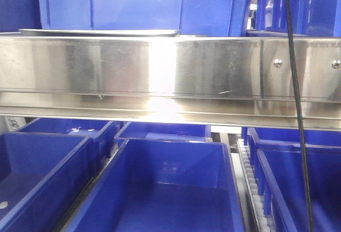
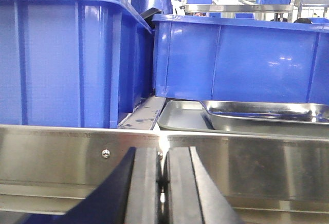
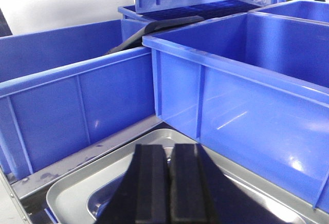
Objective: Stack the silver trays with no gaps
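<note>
Between blue bins (image 2: 72, 54), two unlabelled silver trays (image 2: 267, 113) lie overlapped, unaligned.

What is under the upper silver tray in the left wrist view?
A second silver tray lies under the upper tray, offset leftward. The steel rail hides their front parts.

At the bottom of each wrist view sits a black pincer: left pincer (image 2: 162, 193) and right pincer (image 3: 168, 188), each with two flat, matte, wedge-shaped fingers.
</note>
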Controlling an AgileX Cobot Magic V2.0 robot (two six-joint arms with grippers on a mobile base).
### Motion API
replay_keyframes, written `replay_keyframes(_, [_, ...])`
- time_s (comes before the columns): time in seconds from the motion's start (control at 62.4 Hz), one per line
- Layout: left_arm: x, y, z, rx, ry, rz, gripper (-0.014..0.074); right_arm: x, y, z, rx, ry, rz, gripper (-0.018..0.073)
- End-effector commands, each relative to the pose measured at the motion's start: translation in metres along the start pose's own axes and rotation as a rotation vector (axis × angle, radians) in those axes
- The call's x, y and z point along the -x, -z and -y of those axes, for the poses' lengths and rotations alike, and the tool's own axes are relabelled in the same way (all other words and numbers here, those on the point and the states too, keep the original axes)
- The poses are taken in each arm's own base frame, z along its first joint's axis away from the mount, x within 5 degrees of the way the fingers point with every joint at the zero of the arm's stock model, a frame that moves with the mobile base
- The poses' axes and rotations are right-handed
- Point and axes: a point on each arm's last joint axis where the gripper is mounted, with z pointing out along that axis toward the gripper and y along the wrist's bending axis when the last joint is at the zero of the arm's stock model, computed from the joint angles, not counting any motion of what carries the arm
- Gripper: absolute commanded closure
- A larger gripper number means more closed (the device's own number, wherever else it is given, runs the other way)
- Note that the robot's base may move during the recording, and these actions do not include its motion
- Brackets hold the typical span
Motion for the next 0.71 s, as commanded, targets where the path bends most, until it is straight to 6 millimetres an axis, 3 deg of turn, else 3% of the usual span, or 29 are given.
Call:
replay_keyframes(0.0, [0.0026,0.0005,-0.0002,0.003,0.014,0.022,0.0592,0.0082,0.0042,-0.0019,0.016,0.022,0.035,0.0637])
replay_keyframes(0.689, [0.0013,0.0005,-0.0002,0.003,0.014,0.008,0.0592,0.0082,0.0042,-0.0019,0.016,0.022,0.035,0.0637])
